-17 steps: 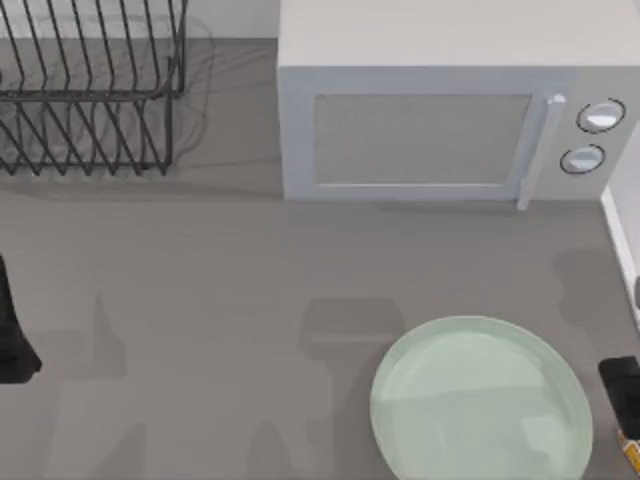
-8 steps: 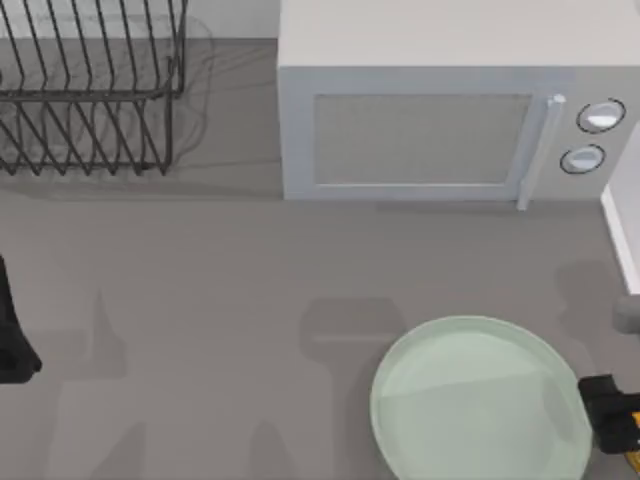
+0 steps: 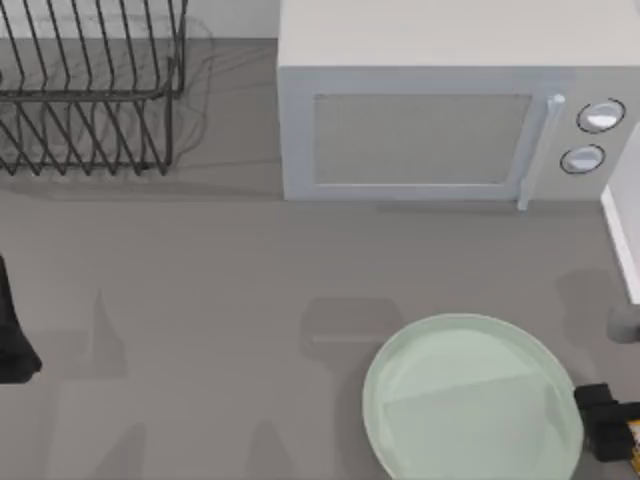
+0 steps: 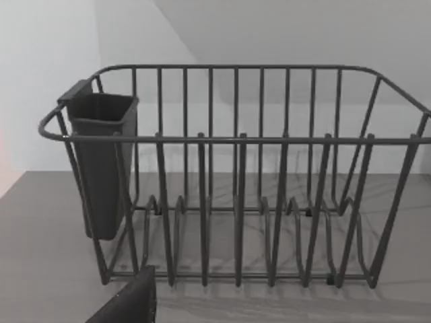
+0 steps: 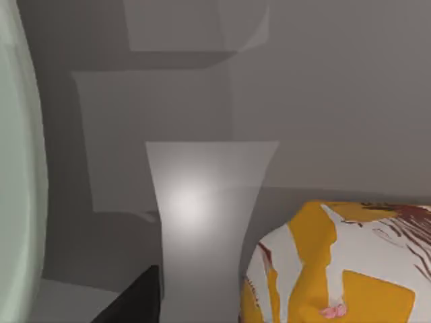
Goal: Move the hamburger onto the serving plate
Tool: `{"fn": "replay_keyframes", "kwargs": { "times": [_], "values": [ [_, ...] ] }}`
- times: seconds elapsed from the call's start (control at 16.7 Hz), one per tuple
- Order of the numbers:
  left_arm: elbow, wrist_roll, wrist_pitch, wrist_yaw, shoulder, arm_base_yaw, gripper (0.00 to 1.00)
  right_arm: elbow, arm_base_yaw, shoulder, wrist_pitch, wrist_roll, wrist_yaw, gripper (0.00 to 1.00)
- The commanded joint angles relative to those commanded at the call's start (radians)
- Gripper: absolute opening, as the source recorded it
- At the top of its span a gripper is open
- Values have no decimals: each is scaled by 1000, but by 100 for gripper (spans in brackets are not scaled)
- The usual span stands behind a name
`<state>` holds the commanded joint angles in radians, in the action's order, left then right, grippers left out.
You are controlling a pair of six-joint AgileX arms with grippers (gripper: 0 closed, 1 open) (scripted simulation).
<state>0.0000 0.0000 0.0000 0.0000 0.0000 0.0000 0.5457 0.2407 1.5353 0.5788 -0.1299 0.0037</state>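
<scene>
From above, you are looking at a grey table (image 3: 200,300). The serving plate (image 3: 470,400), a large round pale mint-green dish with a shallow rim, lies near the table's front at about five o'clock, and nothing lies in it. Your right gripper (image 3: 610,437) sits at the top view's lower right corner, just beside the plate's right rim, with a sliver of orange-yellow showing at its outer edge. You cannot tell from these views whether its fingers are wide, narrow or holding anything.

In the right wrist view the hamburger (image 5: 340,262), an orange-yellow lump with white patches and dark red streaks, is close to the camera, with the plate's pale green rim (image 5: 17,168) off to one side and grey table between them. So the hamburger is by the right gripper, beside the plate and not on it.

A white microwave (image 3: 440,110) stands at the back, about one o'clock, its door shut. A dark wire dish rack (image 3: 85,90) stands at eleven o'clock; its slots are bare, and a dark cutlery cup (image 4: 101,161) hangs at one end.

Your left arm (image 3: 12,325) rests at nine o'clock by the table's left edge.
</scene>
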Motion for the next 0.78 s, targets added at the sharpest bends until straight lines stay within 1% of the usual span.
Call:
{"fn": "replay_keyframes", "kwargs": {
  "times": [0.06,0.78],
  "values": [
    [0,0,0,0,0,0,100,0,0,0,0,0,0,100],
    [0,0,0,0,0,0,100,0,0,0,0,0,0,10]
  ]
}}
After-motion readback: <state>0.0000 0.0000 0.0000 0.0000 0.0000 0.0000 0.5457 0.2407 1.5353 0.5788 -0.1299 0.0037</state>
